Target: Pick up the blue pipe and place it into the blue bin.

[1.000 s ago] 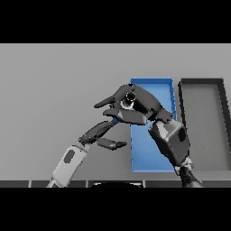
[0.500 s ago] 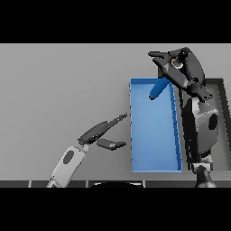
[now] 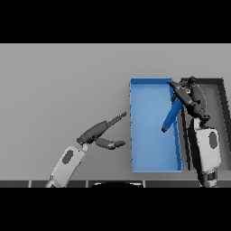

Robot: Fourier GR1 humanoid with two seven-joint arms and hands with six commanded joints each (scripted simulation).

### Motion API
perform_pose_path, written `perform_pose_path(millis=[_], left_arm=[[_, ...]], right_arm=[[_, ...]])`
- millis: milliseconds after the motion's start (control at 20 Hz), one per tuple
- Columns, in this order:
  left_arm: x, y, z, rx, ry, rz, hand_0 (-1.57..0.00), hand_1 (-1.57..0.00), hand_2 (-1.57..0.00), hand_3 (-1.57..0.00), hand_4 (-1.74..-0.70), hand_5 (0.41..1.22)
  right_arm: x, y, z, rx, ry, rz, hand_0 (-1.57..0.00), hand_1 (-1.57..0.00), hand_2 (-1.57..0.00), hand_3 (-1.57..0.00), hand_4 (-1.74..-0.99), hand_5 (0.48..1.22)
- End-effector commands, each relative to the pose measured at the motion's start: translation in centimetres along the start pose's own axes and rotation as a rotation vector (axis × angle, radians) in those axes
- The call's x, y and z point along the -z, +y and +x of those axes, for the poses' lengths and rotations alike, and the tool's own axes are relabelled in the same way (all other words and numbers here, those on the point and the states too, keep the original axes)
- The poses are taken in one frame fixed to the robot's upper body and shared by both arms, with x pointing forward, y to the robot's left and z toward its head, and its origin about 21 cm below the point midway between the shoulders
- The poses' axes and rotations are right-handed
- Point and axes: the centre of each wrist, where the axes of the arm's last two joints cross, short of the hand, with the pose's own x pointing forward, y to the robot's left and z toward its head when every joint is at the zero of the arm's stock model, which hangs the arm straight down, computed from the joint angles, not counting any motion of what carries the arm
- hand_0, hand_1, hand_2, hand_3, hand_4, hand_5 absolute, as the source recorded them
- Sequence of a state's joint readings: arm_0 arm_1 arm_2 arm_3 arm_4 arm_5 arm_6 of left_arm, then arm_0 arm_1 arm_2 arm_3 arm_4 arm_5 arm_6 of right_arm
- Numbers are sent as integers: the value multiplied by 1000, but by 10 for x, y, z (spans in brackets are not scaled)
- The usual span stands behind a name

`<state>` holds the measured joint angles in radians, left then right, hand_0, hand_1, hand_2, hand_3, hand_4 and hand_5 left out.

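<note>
Grey table (image 3: 63, 81), blue pipe (image 3: 171, 115) held over blue bin (image 3: 149, 149)

The blue pipe (image 3: 172, 113) is held slanted over the blue bin (image 3: 146, 153), near the bin's right wall. The bin stands on the table's right part.

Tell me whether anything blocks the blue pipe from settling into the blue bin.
Nothing visible does. The blue pipe slants over the blue bin near its right wall, upper end at the right hand. The bin floor beneath shows nothing else. The left hand is outside the bin's left wall.
</note>
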<state>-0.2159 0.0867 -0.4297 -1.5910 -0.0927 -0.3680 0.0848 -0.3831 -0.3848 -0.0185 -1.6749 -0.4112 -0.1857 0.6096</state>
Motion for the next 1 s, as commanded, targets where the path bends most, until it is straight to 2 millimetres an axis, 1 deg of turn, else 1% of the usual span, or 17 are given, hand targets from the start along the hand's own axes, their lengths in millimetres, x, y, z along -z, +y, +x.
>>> perform_pose_path(millis=[0, 50, 100, 150, 200, 250, 300, 350, 400, 450, 500, 550, 600, 650, 700, 800, 950], left_arm=[[0, -1, 4, -9, -13, 2, 1, 1, 1, 1, -874, 479], [1, -3, 4, -7, -2, -2, 1, 1, 1, 1, -877, 479], [1, -3, 3, -1, 8, -3, 1, 1, 1, 1, -879, 477], [0, -3, 4, 2, -3, -4, 1, 1, 1, 1, -880, 475], [1, -2, 4, 6, 3, -5, 1, 1, 1, 1, -881, 476], [2, -3, 6, 0, 5, -4, 1, 1, 1, 1, -883, 479], [2, -1, 5, 1, 8, -8, 1, 1, 1, 1, -885, 481], [2, -1, 6, 0, 8, -8, 1, 1, 1, 1, -886, 483], [2, -2, 4, -2, 13, -9, 1, 1, 1, 1, -885, 486], [0, -1, 4, 10, 12, -7, 1, 1, 1, 1, -883, 490], [2, -1, 5, 9, 10, -6, 1, 1, 1, 1, -882, 493], [2, 0, 4, 12, 11, -2, 1, 1, 1, 1, -880, 495], [2, 2, 4, 13, 7, -1, 1, 1, 1, 1, -880, 497], [1, 1, 4, 9, 2, -1, 1, 1, 1, 1, -881, 497], [3, 2, 3, 4, 9, -1, 1, 1, 1, 1, -881, 496], [5, 2, 3, 3, 13, -4, 1, 1, 1, 1, -879, 493], [4, 0, 1, -2, 9, -5, 1, 1, 1, 1, -878, 488]], right_arm=[[0, -1, -9, 9, 46, -38, -1571, -1571, -1571, -1571, -1499, 1221], [-7, -4, -20, 3, 91, -50, -1571, -1571, -1571, -1571, -1499, 1221], [-10, -7, -26, 9, 139, -73, -1571, -1571, -1571, -1281, -1547, 1221], [-15, -9, -32, 11, 183, -89, -1571, -1571, -1571, -1025, -1586, 1221], [-18, -8, -37, 12, 229, -89, -1571, -1571, -1571, -820, -1617, 1221], [-20, -7, -43, -7, 273, -92, -1571, -1571, -1571, -681, -1642, 1221], [-20, -6, -48, -21, 317, -102, -1571, -1571, -1571, -617, -1662, 1221], [-21, -8, -55, -25, 366, -124, -1571, -1571, -1571, -808, -1617, 1199], [-22, -4, -59, -21, 360, -134, -1571, -1514, -1454, -960, -1573, 1188], [-20, -9, -67, 9, 450, -156, -1257, -1211, -1163, -768, -1515, 1176], [-20, -10, -72, 36, 501, -159, -1005, -968, -930, -614, -1451, 1146], [-20, -9, -75, 53, 538, -157, -804, -775, -744, -491, -1385, 1114], [-17, -11, -74, 63, 568, -148, -643, -619, -595, -393, -1334, 1135], [-18, -10, -75, 42, 576, -111, -514, -495, -476, -314, -1296, 1152], [-17, -7, -73, 10, 590, -82, -411, -396, -380, -251, -1264, 1108], [-17, -6, -73, -94, 598, -59, -263, -253, -243, -160, -1202, 1013], [-17, -4, -76, -159, 598, -41, -134, -129, -124, -82, -1150, 914]])
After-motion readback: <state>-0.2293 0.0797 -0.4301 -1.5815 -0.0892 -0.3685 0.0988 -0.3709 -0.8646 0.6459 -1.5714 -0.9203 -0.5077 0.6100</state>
